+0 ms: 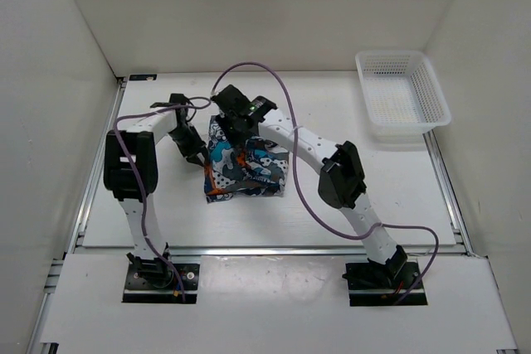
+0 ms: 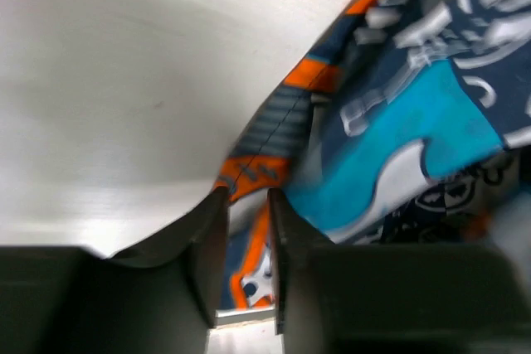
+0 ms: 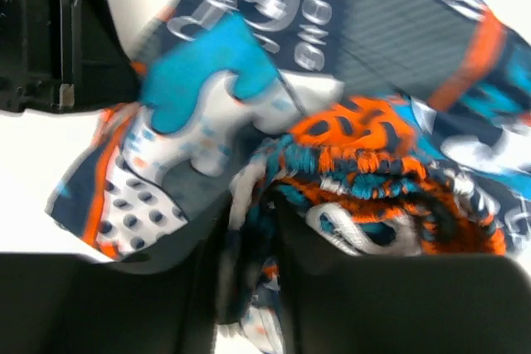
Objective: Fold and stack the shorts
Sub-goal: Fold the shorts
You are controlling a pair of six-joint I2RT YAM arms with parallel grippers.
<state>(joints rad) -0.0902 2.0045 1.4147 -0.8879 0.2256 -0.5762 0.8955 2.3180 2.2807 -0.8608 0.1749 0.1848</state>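
The shorts [image 1: 246,168] lie bunched in a rough folded square at the table's middle, printed in teal, orange, white and navy. My left gripper [image 1: 202,160] is at their left edge. In the left wrist view its fingers [image 2: 247,198] stand a little apart, with the orange hem [image 2: 257,173] of the shorts lying loosely in the narrow gap. My right gripper [image 1: 236,128] is over the shorts' far edge. In the right wrist view its fingers [image 3: 249,206] are also a little apart, a slack bunch of the shorts [image 3: 373,155] between them. That view is blurred.
A white mesh basket [image 1: 401,95] stands at the far right of the table. White walls close in the left, back and right sides. A purple cable [image 1: 282,93] loops above the right arm.
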